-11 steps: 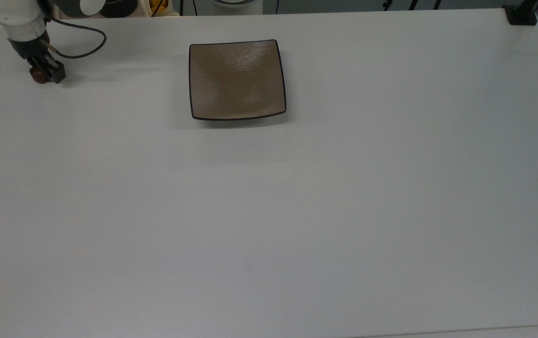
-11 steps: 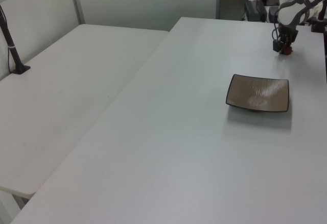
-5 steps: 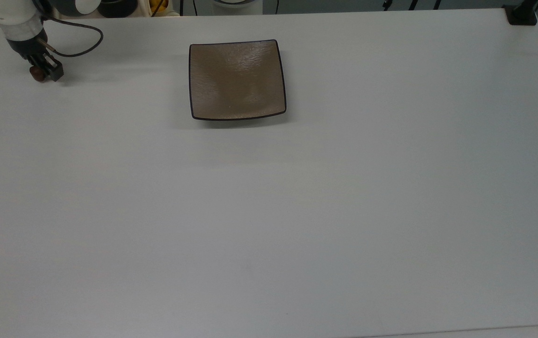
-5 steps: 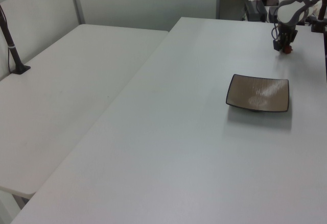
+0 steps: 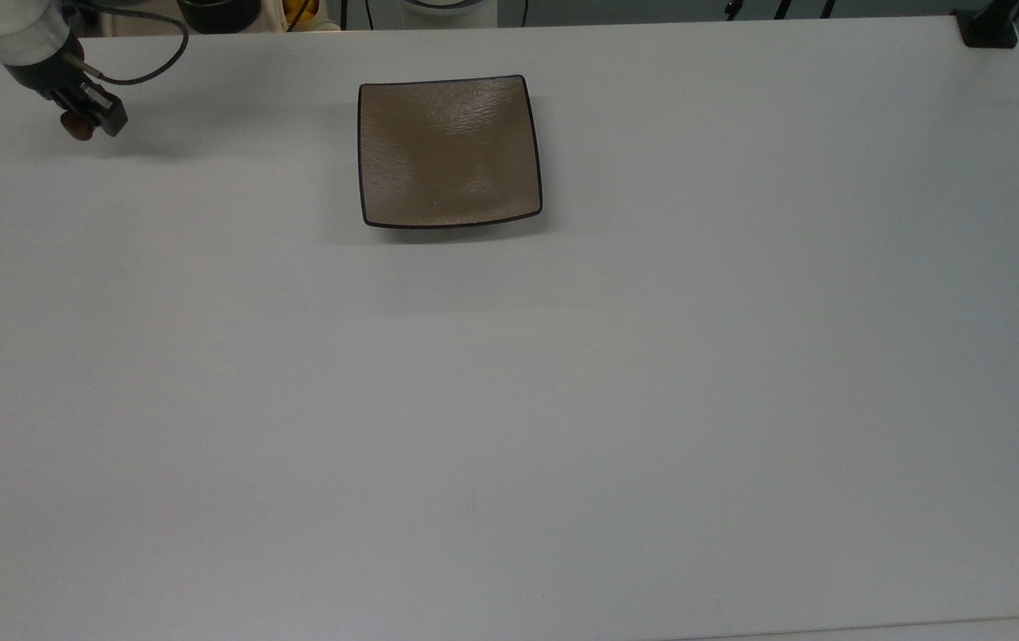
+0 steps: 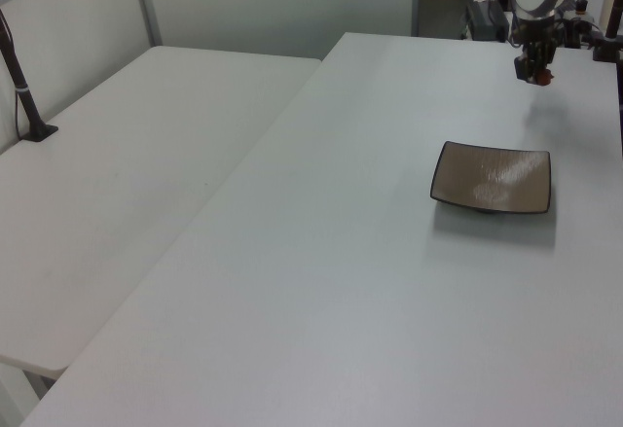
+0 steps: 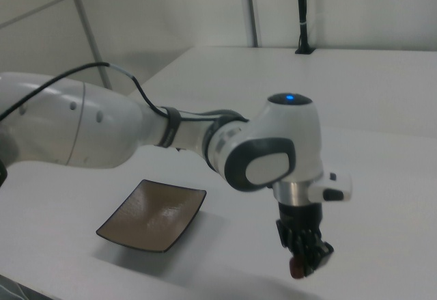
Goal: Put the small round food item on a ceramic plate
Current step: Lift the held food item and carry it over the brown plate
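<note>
— Where's the arm?

— Over the far corner of the white worktop [image 5: 562,401], at the top view's upper left. The gripper [image 5: 86,120] points down, and its fingers are closed on the small round food item [image 5: 76,130], a dark reddish-brown lump poking out at the tips.

— Is it resting on the surface?

— No. In the right view the gripper [image 7: 305,262] hangs clear of the worktop [image 7: 382,177], with the small round food item [image 7: 297,269] pinched at the very bottom and bare surface under it. In the left view its shadow lies on the worktop [image 6: 341,252] apart from the gripper [image 6: 537,72].

— And the ceramic plate?

— The ceramic plate [image 5: 449,150] lies flat on the worktop, well apart from the gripper, off to the top view's right of it. It is square, tan-brown, with a thin dark rim and slightly lifted corners, and nothing lies on it. In the left view the ceramic plate [image 6: 493,177] sits nearer the camera than the gripper; in the right view the ceramic plate [image 7: 153,215] is at the right view's left of the gripper, below the arm's white forearm [image 7: 75,129].

— Anything else around?

— A black cable [image 5: 153,62] loops from the wrist, and a dark post base [image 5: 988,27] stands at the top view's upper right corner.
</note>
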Motion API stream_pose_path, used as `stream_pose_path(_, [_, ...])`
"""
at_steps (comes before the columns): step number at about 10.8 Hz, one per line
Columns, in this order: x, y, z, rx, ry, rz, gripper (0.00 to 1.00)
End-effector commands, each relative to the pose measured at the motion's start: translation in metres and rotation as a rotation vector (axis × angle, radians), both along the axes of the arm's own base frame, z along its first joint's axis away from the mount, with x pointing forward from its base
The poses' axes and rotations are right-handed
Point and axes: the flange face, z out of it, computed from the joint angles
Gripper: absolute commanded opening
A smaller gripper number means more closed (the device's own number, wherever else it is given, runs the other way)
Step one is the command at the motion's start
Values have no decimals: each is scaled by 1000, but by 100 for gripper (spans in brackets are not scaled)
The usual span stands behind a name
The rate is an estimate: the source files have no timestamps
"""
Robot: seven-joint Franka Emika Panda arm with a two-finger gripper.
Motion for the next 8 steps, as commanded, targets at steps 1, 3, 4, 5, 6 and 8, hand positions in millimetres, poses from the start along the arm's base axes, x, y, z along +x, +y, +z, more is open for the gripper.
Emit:
stream_pose_path(1, [25, 81, 27, 63, 4, 150, 9])
stream_pose_path(3, [45, 141, 28, 73, -3, 170, 9])
stream_pose_path(4, [51, 164, 32, 75, -9, 164, 9])
stream_pose_path(5, [50, 184, 33, 86, 11, 178, 9])
stream_pose_path(6, [53, 208, 34, 99, 27, 209, 9])
stream_pose_path(8, [54, 252, 36, 103, 32, 219, 9])
